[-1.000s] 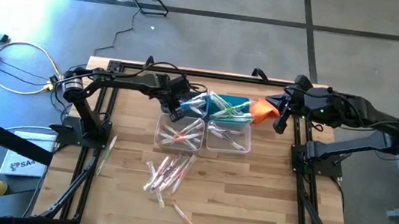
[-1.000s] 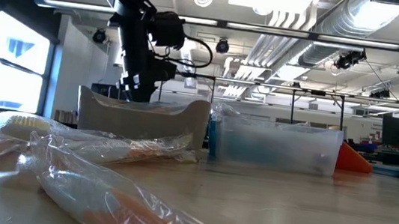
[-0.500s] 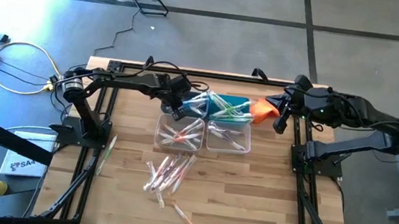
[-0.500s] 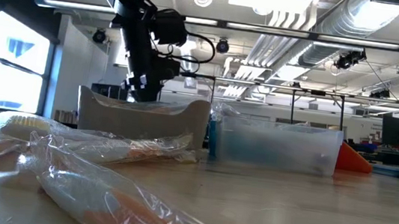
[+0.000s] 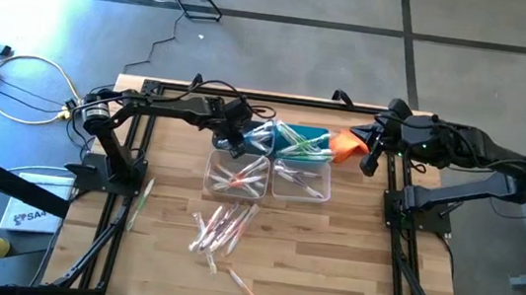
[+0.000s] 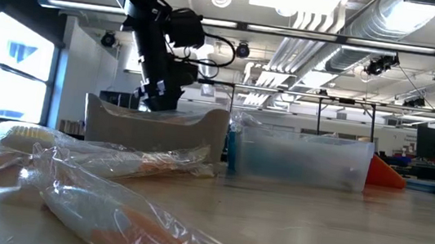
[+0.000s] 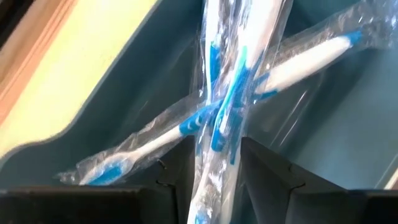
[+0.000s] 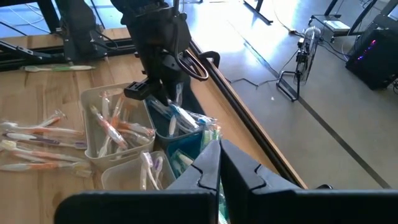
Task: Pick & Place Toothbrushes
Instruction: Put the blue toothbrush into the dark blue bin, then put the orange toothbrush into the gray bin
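The wooden table point(image 5: 168, 196) is carrying everything, with the two dark arms reaching in over its far edge from either side. The left arm is stretching across the far left of the table, and its left claw point(image 5: 235, 142) is hanging just over the far-left bin point(image 5: 256, 135), a bluish tub sitting in a cluster of four. Next to that tub on the right is standing a teal bin point(image 5: 305, 140), and in front of these two, nearer the middle of the table, are sitting two clear bins point(image 5: 237, 175), each holding a few wrapped brushes. An orange cloth point(image 5: 345, 145) is lying just right of the teal bin, near the right claw point(image 5: 372, 161), which is waiting at the far right edge with its fingers clenched on nothing. A loose heap of toothbrushes point(image 5: 219, 227) in clear wrappers is lying on the table near the clear bins, and one green brush point(image 5: 141, 201) is lying apart at the left edge. In the left wrist view, the left claw's fingers point(image 7: 267, 174) are standing parted, released, on either side of a wrapped blue-and-white toothbrush point(image 7: 233, 106), which is crossing over another blue one point(image 7: 149, 143) resting on the floor of the bluish tub.
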